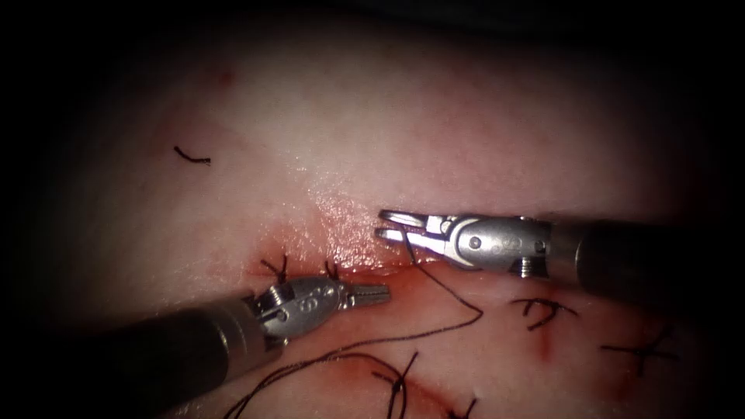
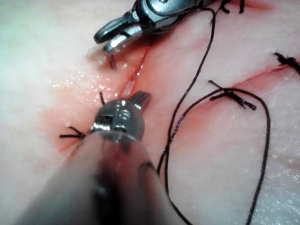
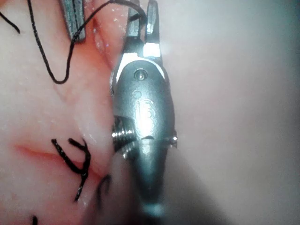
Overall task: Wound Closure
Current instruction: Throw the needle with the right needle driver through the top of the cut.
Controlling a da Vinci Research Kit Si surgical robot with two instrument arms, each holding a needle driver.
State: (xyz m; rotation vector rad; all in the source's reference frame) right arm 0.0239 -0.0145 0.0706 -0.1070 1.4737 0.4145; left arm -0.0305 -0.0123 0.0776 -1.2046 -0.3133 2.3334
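Black thread (image 1: 434, 330) trails from the right tool (image 1: 386, 223), jaws slightly apart w/ the strand between them, over the tissue (image 1: 466, 116) below the cut (image 1: 341, 260), while the left tool (image 1: 379, 293), jaws together & holding nothing, sits at the cut; can't make out the needle.

Tissue (image 1: 372, 132): pale, soft-looking surface, wet and glossy along the cut (image 1: 341, 256); red fluid (image 1: 365, 299) beside the cut gives a shiny film. Left tool (image 1: 371, 294): polished bare metal wrist, bright highlights; jaws ridged. Right tool (image 1: 396, 223): same polished metal, smooth, with a threaded screw head on the wrist. Both shafts behind the wrists dark and matt. Thread (image 1: 458, 318): black, matt, fibrous-looking strand near the cut.
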